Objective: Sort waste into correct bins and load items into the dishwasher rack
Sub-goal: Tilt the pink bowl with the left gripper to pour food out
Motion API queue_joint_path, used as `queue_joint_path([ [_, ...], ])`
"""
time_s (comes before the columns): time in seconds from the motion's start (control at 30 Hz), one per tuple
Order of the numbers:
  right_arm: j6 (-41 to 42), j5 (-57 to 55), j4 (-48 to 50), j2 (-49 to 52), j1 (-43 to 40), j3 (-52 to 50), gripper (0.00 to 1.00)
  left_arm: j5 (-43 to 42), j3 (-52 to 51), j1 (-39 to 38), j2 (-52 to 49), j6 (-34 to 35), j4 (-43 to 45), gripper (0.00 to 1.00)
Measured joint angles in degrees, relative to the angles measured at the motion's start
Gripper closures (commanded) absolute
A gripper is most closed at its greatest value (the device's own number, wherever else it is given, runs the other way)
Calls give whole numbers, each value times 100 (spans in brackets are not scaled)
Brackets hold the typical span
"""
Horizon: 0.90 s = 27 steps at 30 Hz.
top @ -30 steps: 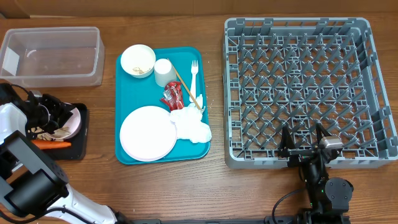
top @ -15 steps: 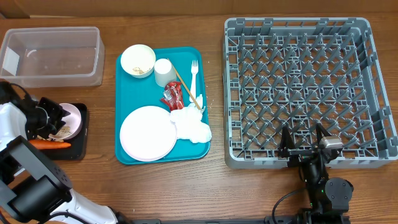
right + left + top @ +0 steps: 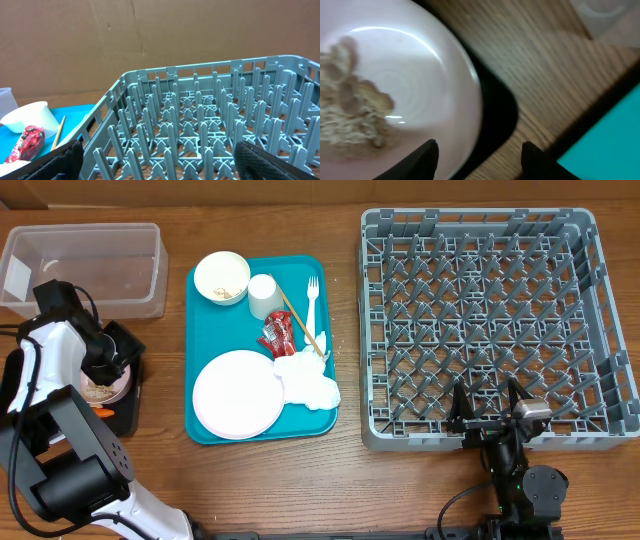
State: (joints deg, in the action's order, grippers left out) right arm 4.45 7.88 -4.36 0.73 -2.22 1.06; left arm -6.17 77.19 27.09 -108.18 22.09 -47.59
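Observation:
My left gripper (image 3: 113, 363) is open and empty above the black tray (image 3: 132, 370), its fingers (image 3: 480, 156) either side of the rim of a pale bowl (image 3: 415, 85) holding beige scraps (image 3: 355, 112). The bowl (image 3: 100, 388) rests in the tray beside an orange carrot (image 3: 102, 411). The teal tray (image 3: 200, 330) holds a second bowl (image 3: 221, 277), cup (image 3: 263, 295), fork (image 3: 312, 305), stick (image 3: 300, 320), red wrapper (image 3: 277, 335), plate (image 3: 237, 393) and napkin (image 3: 308, 380). My right gripper (image 3: 490, 415) is open and empty (image 3: 167, 161) at the grey rack's (image 3: 495, 310) front edge.
The clear tub (image 3: 80, 270) stands at the back left, just behind the black tray. A cardboard wall (image 3: 150, 35) stands behind the rack. Bare wood table (image 3: 300, 490) lies along the front.
My left arm has turned a little, still over the black tray. The bowl it was holding tilted now lies flat in the tray. The right arm has not moved.

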Motion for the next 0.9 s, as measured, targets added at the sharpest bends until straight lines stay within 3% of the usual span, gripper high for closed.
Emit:
queue_joint_path([
  [0.43,-2,2,0,0,0,0,0,433,0,162,-2,-20,11,59],
  [0.9,-4,2,2,0,0,0,0,260,0,162,-2,-341,153,55],
])
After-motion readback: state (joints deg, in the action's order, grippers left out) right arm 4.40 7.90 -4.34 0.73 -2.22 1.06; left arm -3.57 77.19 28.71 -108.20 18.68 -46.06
